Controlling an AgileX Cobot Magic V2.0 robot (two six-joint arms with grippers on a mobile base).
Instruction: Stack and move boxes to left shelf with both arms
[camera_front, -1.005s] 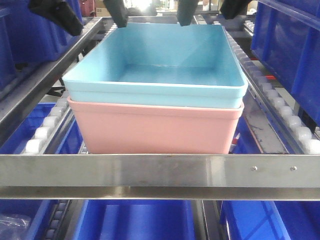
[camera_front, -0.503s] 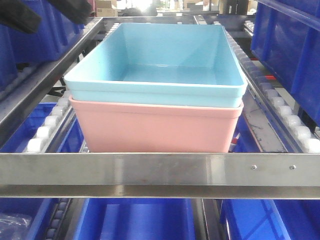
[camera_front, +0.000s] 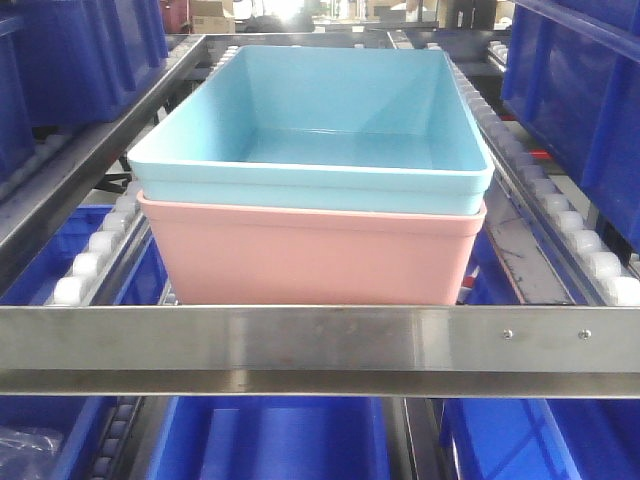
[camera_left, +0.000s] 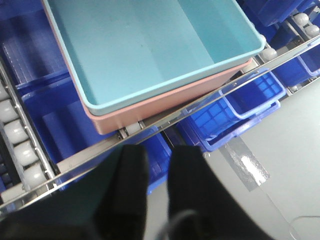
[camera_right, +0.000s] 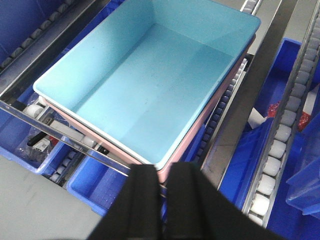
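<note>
Two tubs sat nested on the steel shelf (camera_front: 320, 340): one light blue tub (camera_front: 320, 140) inside one salmon pink tub (camera_front: 310, 255), between two rows of white rollers (camera_front: 580, 245). Dark blue bins (camera_front: 270, 440) lay below. The left gripper (camera_left: 157, 187) and the right gripper (camera_right: 165, 197) each hovered clear of the stack, fingers pressed nearly together, pinching nothing.

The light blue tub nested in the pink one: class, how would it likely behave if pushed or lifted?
The light blue tub looks empty and thin-walled, so probably light. Its smooth plastic may be slippery to grip. It sits inside the pink tub on white rollers, so a push would likely roll both together.
</note>
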